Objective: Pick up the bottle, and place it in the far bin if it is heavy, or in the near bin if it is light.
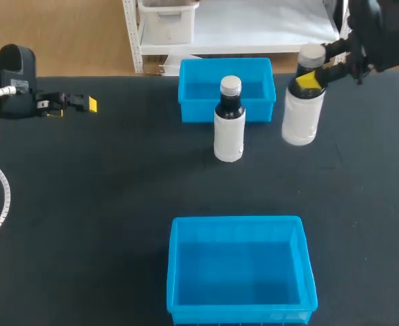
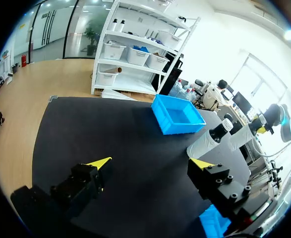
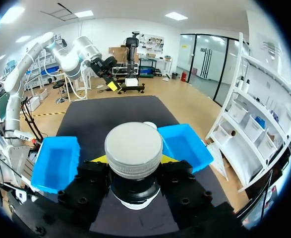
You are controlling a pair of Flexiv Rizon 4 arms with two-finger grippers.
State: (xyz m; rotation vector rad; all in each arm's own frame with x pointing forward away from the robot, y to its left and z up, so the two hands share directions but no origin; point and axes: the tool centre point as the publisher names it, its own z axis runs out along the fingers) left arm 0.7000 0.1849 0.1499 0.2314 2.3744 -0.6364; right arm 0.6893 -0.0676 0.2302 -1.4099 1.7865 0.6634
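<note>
Dark bottle (image 1: 301, 119), upright with its long axis vertical, clamped at the neck between the fingers of the right claw (image 1: 308, 81). The far bin (image 1: 192, 112) lies just beside this claw, the near bin (image 1: 240, 314) well apart, toward the robot. The left claw (image 2: 151, 162), fingers spread and empty, is farther off.

A black table (image 1: 104, 204) bears everything; a blue far bin (image 1: 199, 112) sits open-topped at its far edge, near the middle; a matching near bin (image 1: 236, 219) sits at the near edge, well apart from the first; between them, close in front of the far bin, a bottle (image 1: 229, 132) with a white label, dark neck and grey cap stands upright; a second bottle (image 1: 301, 119) of the same kind is upright to its right, though whether its base touches the table cannot be told.
</note>
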